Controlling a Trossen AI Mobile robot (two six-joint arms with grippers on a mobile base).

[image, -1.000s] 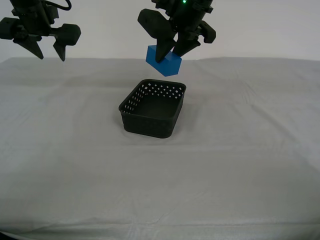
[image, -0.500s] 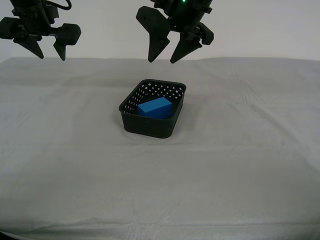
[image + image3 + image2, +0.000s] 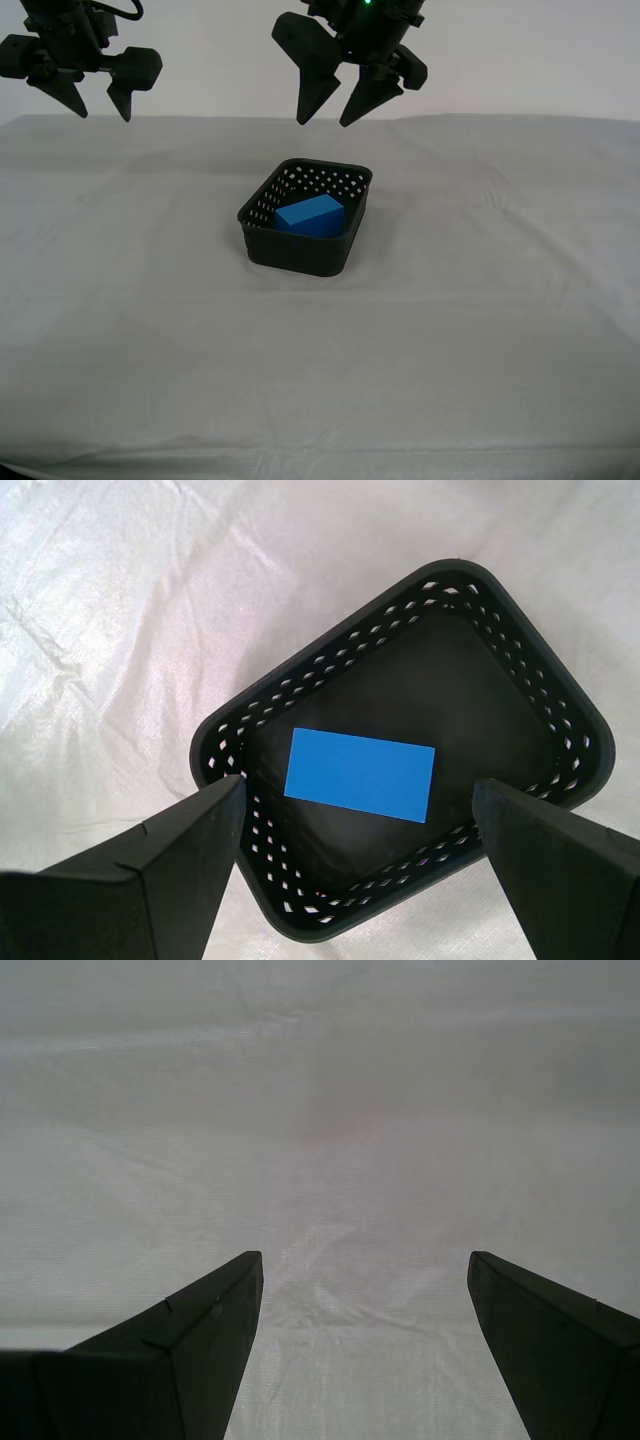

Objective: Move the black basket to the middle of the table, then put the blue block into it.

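Note:
The black basket [image 3: 304, 222] stands near the middle of the table [image 3: 480, 300]. The blue block [image 3: 310, 215] lies inside it, resting on the basket floor. My first gripper [image 3: 332, 112] hangs open and empty above the basket; in the first wrist view the basket [image 3: 520, 690] and the block [image 3: 360, 775] show between its spread fingers [image 3: 180, 870]. My second gripper [image 3: 95, 105] is open and empty, high at the exterior view's left; the second wrist view shows only bare cloth [image 3: 340, 1160] between its fingers [image 3: 190, 1350].
The wrinkled grey-white cloth covers the whole table. The table's front edge [image 3: 300, 465] runs along the bottom of the exterior view. A plain white wall stands behind the table.
One second ago my first gripper held the blue block above the basket. It opened, and the block dropped into the basket. Nothing has moved in the last half second.

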